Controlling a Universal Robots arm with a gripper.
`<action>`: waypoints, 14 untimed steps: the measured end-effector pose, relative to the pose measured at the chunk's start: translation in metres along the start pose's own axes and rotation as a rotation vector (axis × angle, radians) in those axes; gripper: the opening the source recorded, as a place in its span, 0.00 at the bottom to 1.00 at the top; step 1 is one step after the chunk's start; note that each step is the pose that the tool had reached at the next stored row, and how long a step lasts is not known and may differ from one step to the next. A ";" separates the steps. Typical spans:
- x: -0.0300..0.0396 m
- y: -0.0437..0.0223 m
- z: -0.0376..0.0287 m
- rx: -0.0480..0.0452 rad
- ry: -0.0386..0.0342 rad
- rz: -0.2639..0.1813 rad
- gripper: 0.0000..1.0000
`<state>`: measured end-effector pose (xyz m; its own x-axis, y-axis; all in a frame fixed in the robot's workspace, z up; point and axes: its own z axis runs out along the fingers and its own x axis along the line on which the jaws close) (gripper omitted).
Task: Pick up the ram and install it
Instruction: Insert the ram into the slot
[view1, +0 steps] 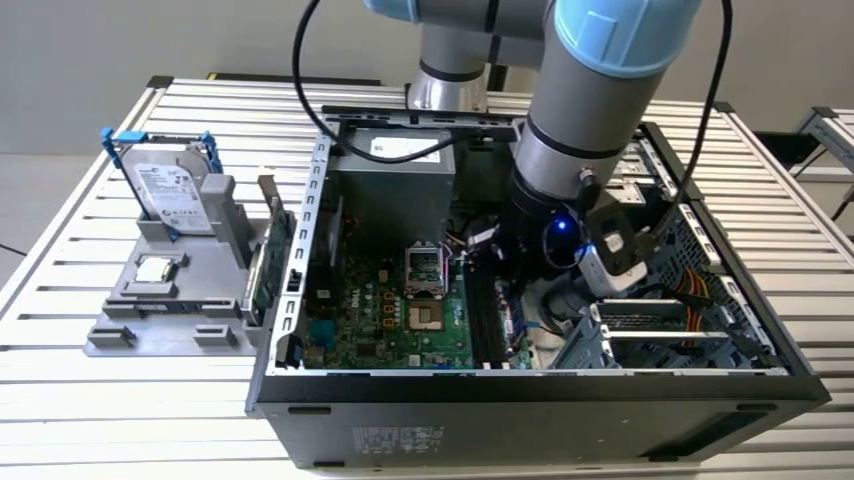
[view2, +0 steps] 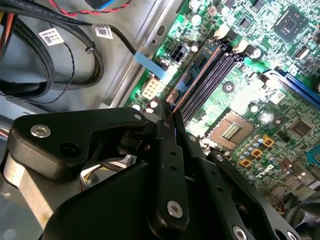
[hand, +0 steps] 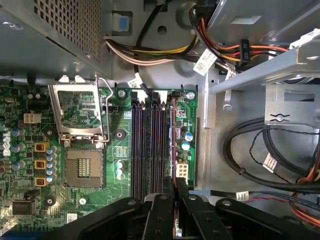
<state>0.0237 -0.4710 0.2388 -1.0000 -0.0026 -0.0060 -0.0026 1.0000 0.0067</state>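
Ram (hand: 173, 150): first wrist view; thin stick standing edge-on, held between the pincer (hand: 175, 192) fingers, which are clamped around its middle; long axis runs straight away from the pincer, parallel to the black memory slots (hand: 147, 145) of the green motherboard (hand: 30, 165); stick lies over the slot at the far side of the bank from the CPU socket (hand: 82, 167), though whether it is seated or just above cannot be told; open socket retention frame (hand: 80, 107) beyond; bundled cables (hand: 260, 150) and bare grey chassis wall flank the slot on its other side, so room there is tight.

Second wrist view: ram (view2: 197, 67) seen as a bluish strip with an orange edge, reaching from the pincer (view2: 169, 117) tip along the dark slots (view2: 212, 75); white latch clips (view2: 232, 42) at the slots' far end; CPU socket (view2: 230, 131) beside the bank.

Exterior view: arm (view1: 594, 120) reaching down into the open computer case (view1: 534, 400) lying on the slatted counter (view1: 120, 400); pincer (view1: 514, 290) low over the motherboard (view1: 387, 320); grey parts holder (view1: 174, 300) on the counter at the exterior view's left, carrying a hard drive (view1: 174, 190) in a blue frame and a small square silver chip (view1: 156, 267).
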 end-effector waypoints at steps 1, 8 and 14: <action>0.0002 0.0000 0.0010 0.0000 0.0002 0.000 0.00; 0.0017 -0.0002 0.0053 0.0012 0.0019 -0.003 0.00; 0.0024 -0.0012 0.0073 0.0015 0.0022 -0.006 0.00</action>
<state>0.0213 -0.4722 0.2315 -1.0000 -0.0086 -0.0038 -0.0086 0.9999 0.0052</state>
